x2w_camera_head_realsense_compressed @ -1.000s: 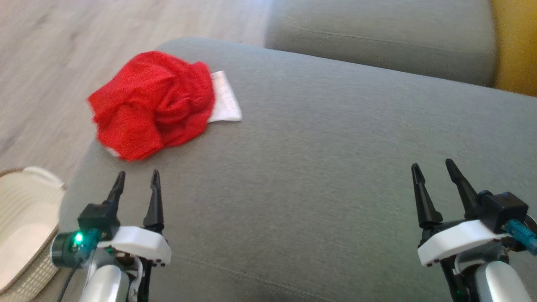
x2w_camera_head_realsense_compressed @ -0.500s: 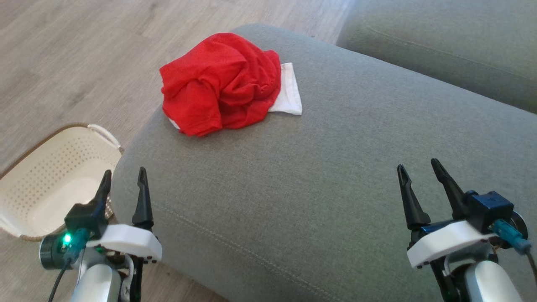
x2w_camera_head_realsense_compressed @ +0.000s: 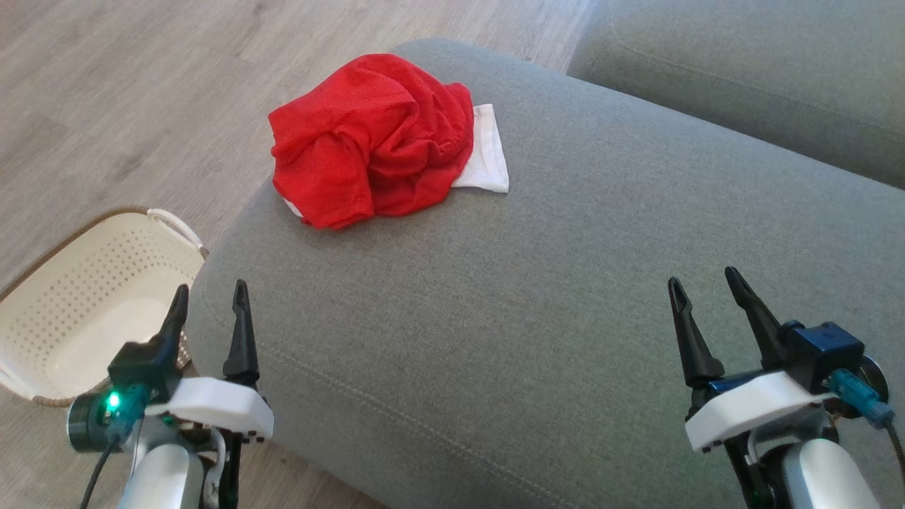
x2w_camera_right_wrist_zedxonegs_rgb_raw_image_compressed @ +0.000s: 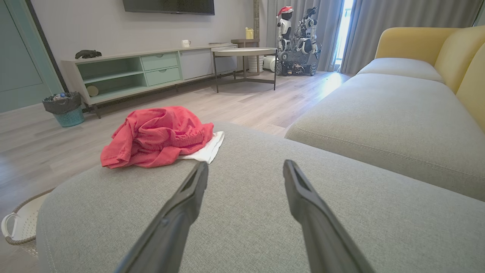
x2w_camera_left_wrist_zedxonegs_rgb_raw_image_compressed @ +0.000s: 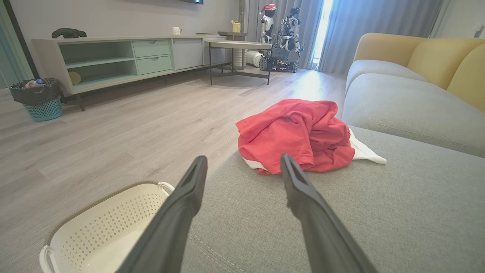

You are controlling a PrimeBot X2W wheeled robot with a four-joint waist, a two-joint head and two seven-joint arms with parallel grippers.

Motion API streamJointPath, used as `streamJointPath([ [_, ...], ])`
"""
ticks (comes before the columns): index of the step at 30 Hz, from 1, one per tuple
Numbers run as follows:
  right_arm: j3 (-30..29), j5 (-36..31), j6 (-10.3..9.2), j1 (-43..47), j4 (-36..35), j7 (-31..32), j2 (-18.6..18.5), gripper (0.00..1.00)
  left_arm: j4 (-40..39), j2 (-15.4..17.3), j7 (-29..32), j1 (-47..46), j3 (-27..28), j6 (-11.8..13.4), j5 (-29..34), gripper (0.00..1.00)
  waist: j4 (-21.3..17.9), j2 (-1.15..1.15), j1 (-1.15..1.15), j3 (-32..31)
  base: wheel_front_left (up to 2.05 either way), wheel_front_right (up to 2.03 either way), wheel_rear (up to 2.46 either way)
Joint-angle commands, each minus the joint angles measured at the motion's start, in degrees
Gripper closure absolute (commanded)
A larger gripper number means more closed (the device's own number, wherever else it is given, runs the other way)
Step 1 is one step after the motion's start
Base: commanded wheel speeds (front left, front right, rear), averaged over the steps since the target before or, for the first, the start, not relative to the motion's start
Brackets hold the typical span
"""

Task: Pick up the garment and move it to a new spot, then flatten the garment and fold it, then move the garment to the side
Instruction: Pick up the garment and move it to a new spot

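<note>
Grey sofa cushion (x2w_camera_head_realsense_compressed: 537,297) spreads wide beneath both tools: left tool (x2w_camera_head_realsense_compressed: 212,288) at its near-left edge beside a white basket (x2w_camera_head_realsense_compressed: 85,304), right tool (x2w_camera_head_realsense_compressed: 703,276) well apart, each with fingers spread, empty. Farther, the crumpled red garment (x2w_camera_head_realsense_compressed: 371,141) lies by the cushion's left edge. Wrist views add a sideboard (x2w_camera_left_wrist_zedxonegs_rgb_raw_image_compressed: 113,57) and bin (x2w_camera_left_wrist_zedxonegs_rgb_raw_image_compressed: 38,100) across open floor (x2w_camera_left_wrist_zedxonegs_rgb_raw_image_compressed: 113,125).

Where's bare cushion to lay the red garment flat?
Bare: grey cushion from the red garment to the right gripper, and across to the left gripper. Crowded: far-left corner, garment on a white cloth.
</note>
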Motion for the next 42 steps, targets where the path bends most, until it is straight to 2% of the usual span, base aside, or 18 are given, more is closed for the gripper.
streamJointPath([
  [1,1.1,0.0,0.23,-3.3,-2.1,0.0,-0.2,0.00,-2.0,0.4,-0.7,-3.6,2.3,-0.2,0.1,0.00,-0.2,0.00,0.00,0.4,0.00,0.00,0.00],
  [10,1.1,-0.2,0.23,-5.9,-4.8,1.9,-1.2,0.00,-2.2,-0.6,-0.7,-11.0,2.6,-2.0,-1.1,0.00,-4.0,0.00,0.00,6.2,0.00,0.00,0.00],
  [14,1.7,-0.2,0.23,-8.3,-6.6,3.3,-2.5,0.00,0.2,-0.9,-0.7,-18.2,3.1,-2.9,-2.0,0.00,-7.8,0.00,0.00,10.8,0.00,0.00,0.00],
  [17,1.9,0.0,0.23,-10.0,-7.7,4.2,-3.5,0.00,5.0,-0.2,-0.6,-24.1,4.0,-3.8,-3.1,0.00,-10.8,0.00,0.00,14.0,0.00,0.00,0.00],
  [24,0.3,0.4,0.23,-12.0,-10.0,5.3,-4.4,0.00,21.9,1.1,0.8,-39.3,5.2,-6.4,-5.7,0.00,-14.6,0.00,0.00,20.5,0.00,0.00,0.00],
  [32,1.1,1.0,0.23,-14.0,-9.8,4.7,-4.2,0.00,41.1,5.1,6.1,-49.0,6.1,-5.4,-6.3,0.00,-17.5,0.00,0.00,23.9,0.00,0.00,0.00],
  [38,0.7,1.3,0.23,-14.3,-9.3,4.3,-4.2,0.00,49.6,6.2,9.9,-52.2,7.2,-6.1,-8.2,0.00,-17.7,0.00,0.00,24.2,0.00,0.00,0.00],
  [39,0.5,1.4,0.23,-14.3,-9.2,4.2,-4.1,0.00,50.3,6.2,9.7,-52.6,7.1,-6.2,-8.3,0.24,-17.6,0.00,0.00,24.0,0.00,0.00,0.00],
  [40,0.3,1.4,0.23,-14.3,-9.1,4.1,-4.0,0.00,50.7,6.2,9.1,-52.9,6.8,-6.3,-8.1,0.88,-17.4,0.00,0.00,23.8,0.00,0.00,0.00],
  [41,0.2,1.4,0.23,-14.3,-9.0,4.1,-4.0,0.00,51.1,6.2,8.5,-53.1,6.6,-6.4,-8.0,1.00,-17.2,0.00,0.00,23.5,0.00,0.00,0.00],
  [42,0.2,1.5,0.23,-14.3,-8.8,4.1,-3.9,0.00,51.4,6.2,7.8,-53.4,6.4,-6.5,-7.8,1.00,-16.9,0.00,0.00,23.2,0.00,0.00,0.00],
])
